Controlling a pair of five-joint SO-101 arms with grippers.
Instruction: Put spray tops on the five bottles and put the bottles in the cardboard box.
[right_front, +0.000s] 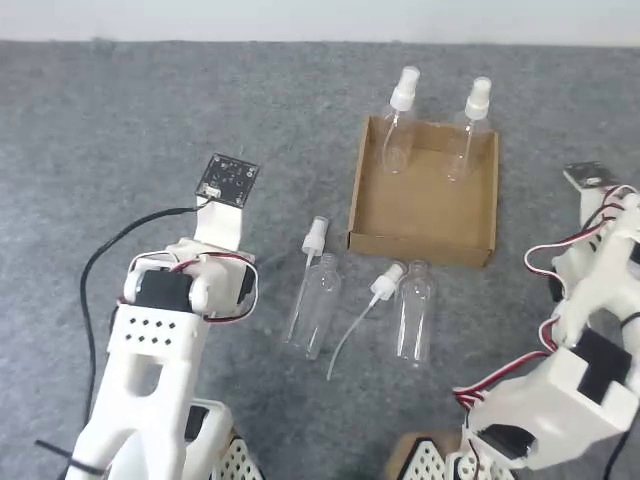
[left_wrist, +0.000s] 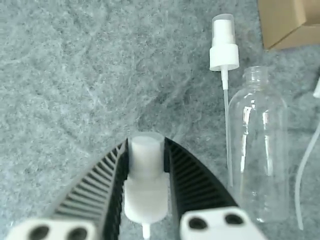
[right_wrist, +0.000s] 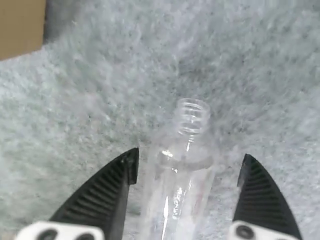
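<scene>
LEFT: I read the left gripper (left_wrist: 145, 145) clamped on a spray top (left_wrist: 145, 187) | RIGHT: right gripper (right_wrist: 190, 156) spread wide, an uncapped bottle (right_wrist: 181, 192) between its fingers, clear of both | BOX: cardboard box (right_front: 420, 205) holds two capped bottles (right_front: 397, 135) (right_front: 465, 140) | MAT: two open bottles (right_front: 315, 305) (right_front: 414, 312) lie near the box, loose tops (right_front: 315, 238) (right_front: 385, 283) beside them.

The high camera sits above the near edge, behind both arm bases, and looks down and away across the grey mat (right_front: 150, 120). Each wrist camera sits just behind its own fingers, close to the mat. The one behind the left gripper (left_wrist: 145, 145) shares the loose spray top (left_wrist: 223, 50), the bottle (left_wrist: 257, 145) and a corner of the cardboard box (left_wrist: 285, 20) with the high view. The one behind the right gripper (right_wrist: 190, 156) shares a box corner.
</scene>
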